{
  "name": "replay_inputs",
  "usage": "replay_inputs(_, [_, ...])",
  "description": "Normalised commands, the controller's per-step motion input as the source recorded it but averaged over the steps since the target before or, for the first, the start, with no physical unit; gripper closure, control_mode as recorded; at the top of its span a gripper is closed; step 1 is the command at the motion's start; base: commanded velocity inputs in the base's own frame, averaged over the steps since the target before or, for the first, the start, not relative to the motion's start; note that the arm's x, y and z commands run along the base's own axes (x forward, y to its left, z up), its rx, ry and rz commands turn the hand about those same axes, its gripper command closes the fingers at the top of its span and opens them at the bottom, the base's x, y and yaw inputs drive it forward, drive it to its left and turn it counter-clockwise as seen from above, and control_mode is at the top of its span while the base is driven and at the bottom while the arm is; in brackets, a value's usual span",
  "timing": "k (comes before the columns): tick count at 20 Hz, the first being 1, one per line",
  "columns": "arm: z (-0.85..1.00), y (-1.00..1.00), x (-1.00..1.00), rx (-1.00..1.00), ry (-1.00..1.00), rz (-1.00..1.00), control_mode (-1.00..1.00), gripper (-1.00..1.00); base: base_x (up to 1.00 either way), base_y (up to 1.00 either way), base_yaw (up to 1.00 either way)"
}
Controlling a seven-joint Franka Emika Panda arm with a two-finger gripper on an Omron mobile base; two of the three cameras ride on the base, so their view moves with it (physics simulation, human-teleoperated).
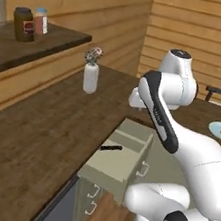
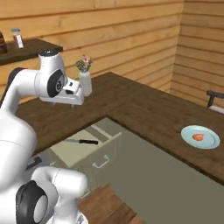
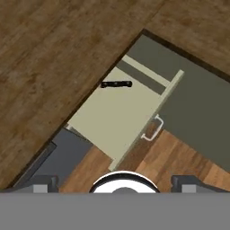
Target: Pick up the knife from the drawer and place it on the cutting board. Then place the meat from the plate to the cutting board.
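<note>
Fingers (image 3: 115, 183) spread wide apart, holding nothing and touching nothing, the two dark tips sitting at the bottom of the hand view, high above the open drawer (image 3: 117, 120). One drawer pulled out from under the dark wooden worktop (image 1: 32, 140), beige-olive, with one small metal bar handle (image 3: 152, 129) on its front panel. One knife (image 3: 116, 84) lies flat inside the drawer along the edge under the worktop, black handle showing; in the right base view the blade points toward the arm's side. One pale-blue plate (image 2: 210, 141) sits on the worktop well apart from the drawer, far right in both base views, with one small orange-red piece of meat (image 2: 198, 136) on it. One white vase (image 1: 91, 78) with a small bunch of flowers stands on the worktop beyond the drawer. On a raised shelf (image 1: 53, 40) at the back left are two jars: a dark jar (image 1: 24, 24) with a red label and a smaller pale jar (image 1: 41, 21) with a blue lid; label writing too blurred to read. Below the drawer, two more small handles (image 1: 92, 199) on the cabinet front.
</note>
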Motion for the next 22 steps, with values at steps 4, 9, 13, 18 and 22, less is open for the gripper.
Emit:
replay_inputs(4, [0.00,0.00,0.00,0.00,0.00,0.00,1.00,-1.00,-0.16,-0.27,-0.56])
replay_inputs(9, [0.00,0.00,0.00,0.00,0.00,0.00,1.00,-1.00,-0.02,-0.45,-0.40])
replay_inputs(13, [0.00,0.00,0.00,0.00,0.00,0.00,1.00,-1.00,0.05,-0.44,-0.27])
replay_inputs(18, [0.00,0.00,0.00,0.00,0.00,0.00,1.00,-1.00,0.35,-0.40,-0.26])
replay_inputs(22, [0.00,0.00,0.00,0.00,0.00,0.00,1.00,-1.00,0.44,-0.29,-0.27])
